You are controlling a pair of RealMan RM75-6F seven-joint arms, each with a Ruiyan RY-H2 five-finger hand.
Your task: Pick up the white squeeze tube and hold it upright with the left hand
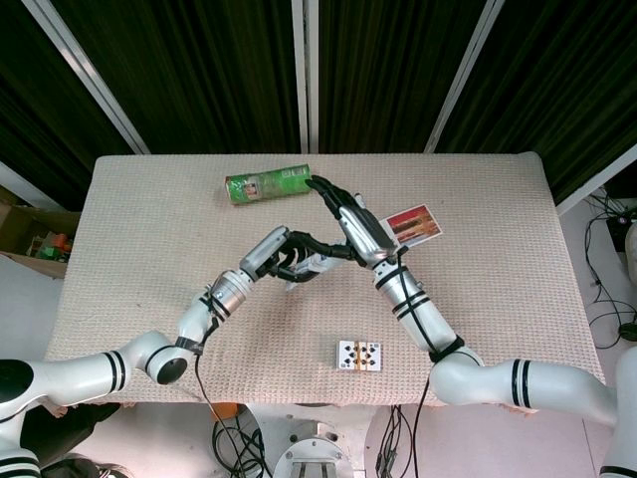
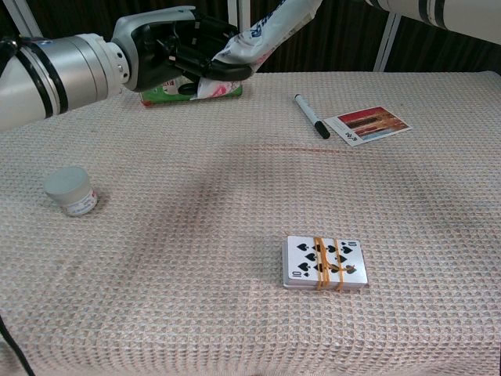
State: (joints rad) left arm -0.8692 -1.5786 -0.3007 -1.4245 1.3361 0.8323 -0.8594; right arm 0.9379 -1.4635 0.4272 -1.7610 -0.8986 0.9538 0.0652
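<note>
The white squeeze tube is held above the table in my left hand, whose dark fingers wrap its lower end. It leans up and to the right, and its top runs out of the chest view. From the head view, the tube shows just beyond my left hand, over the middle of the table. My right hand hovers right beside it with fingers stretched out toward the green can. Only its thumb reaches down by the tube's upper part, and I cannot tell whether it touches.
A green can lies on its side at the back left. A white pen and a picture card lie back right. A banded deck of playing cards sits near the front, and a small white jar at the left.
</note>
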